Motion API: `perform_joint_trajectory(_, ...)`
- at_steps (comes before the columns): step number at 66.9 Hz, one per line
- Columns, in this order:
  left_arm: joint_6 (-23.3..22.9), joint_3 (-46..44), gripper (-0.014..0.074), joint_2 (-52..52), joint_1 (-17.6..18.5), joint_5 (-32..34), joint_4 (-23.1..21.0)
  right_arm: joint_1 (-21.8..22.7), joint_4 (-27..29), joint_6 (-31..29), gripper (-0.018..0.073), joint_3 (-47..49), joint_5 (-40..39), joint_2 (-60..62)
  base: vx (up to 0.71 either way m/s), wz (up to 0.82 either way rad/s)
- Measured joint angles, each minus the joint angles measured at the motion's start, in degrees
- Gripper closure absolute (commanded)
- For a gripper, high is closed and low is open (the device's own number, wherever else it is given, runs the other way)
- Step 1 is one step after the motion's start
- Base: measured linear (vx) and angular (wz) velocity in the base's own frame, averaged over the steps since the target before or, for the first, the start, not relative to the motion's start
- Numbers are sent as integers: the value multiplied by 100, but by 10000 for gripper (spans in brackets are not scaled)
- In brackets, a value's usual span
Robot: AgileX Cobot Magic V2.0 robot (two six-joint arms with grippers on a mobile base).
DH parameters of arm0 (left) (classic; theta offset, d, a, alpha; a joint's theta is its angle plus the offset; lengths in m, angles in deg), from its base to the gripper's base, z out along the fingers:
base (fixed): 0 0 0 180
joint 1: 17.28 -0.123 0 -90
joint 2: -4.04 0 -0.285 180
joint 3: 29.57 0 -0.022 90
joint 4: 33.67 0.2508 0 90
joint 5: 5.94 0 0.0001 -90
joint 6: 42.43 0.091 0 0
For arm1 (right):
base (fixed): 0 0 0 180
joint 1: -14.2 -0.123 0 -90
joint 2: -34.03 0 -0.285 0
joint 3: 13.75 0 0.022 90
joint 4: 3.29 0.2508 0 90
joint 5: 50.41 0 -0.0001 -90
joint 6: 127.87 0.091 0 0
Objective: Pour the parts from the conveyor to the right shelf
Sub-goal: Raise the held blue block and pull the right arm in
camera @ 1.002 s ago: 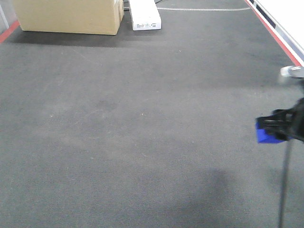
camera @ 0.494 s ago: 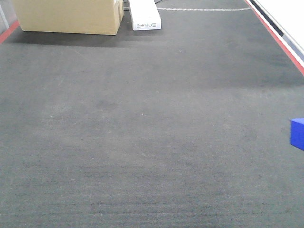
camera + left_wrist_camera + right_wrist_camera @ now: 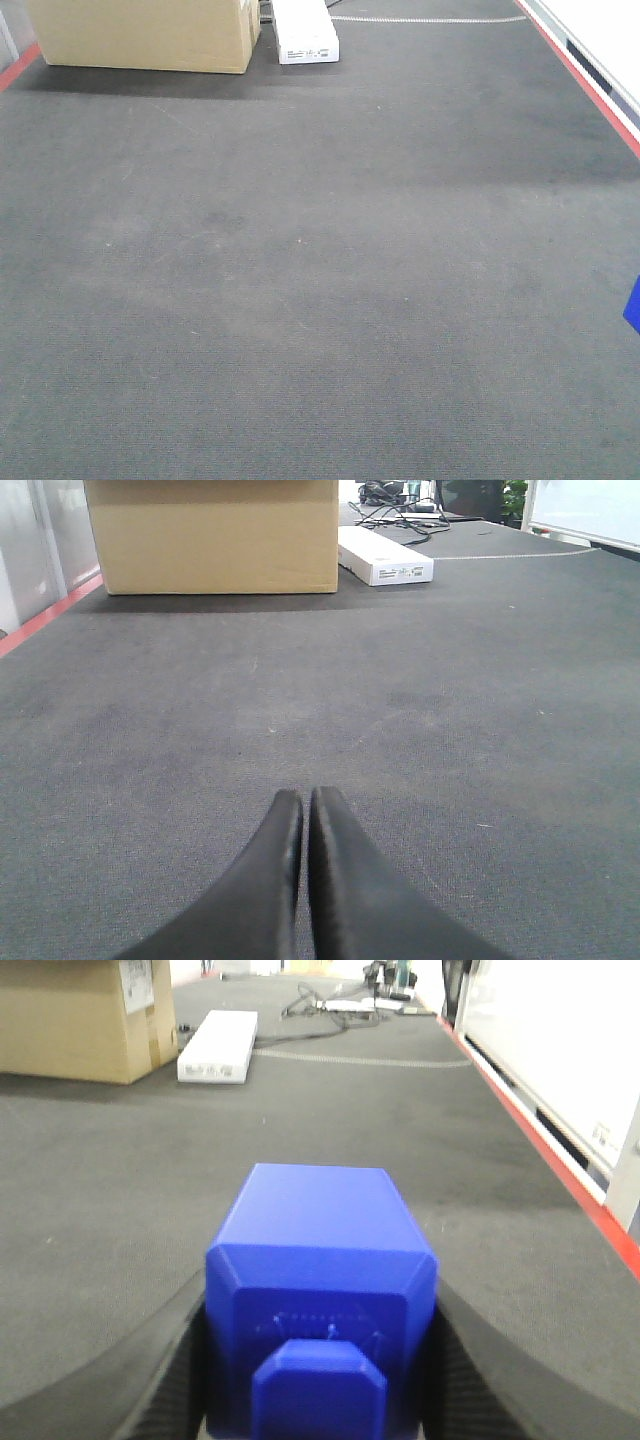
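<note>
**A:** What is shown from the front?

**B:** One conveyor (image 3: pixel 320 300) of dark grey felt is shown. One cardboard box (image 3: pixel 140 35) and one white box (image 3: pixel 305 30) are set just beside each other at its far end. Only a corner of one blue block (image 3: pixel 634 305) is caught at the right border.

**A:** And from the left wrist?

**B:** The left tool (image 3: pixel 303 815) is seen low over the belt. Its two fingers are pressed together with nothing between them. The two boxes are seen beyond.

**A:** From the right wrist?

**B:** The one block (image 3: pixel 318 1220) is pinched by the right tool (image 3: pixel 321 1300), with one dark finger at each side. Its stud is turned toward the camera. It is held over the belt, with the red edge (image 3: pixel 540 1150) to its right.
</note>
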Motion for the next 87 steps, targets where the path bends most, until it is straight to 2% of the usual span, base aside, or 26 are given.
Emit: perform_joint_trajectory(87,0,0,603,0,0,0,0,0,0,0,561,-7,-142,10,-1,-1)
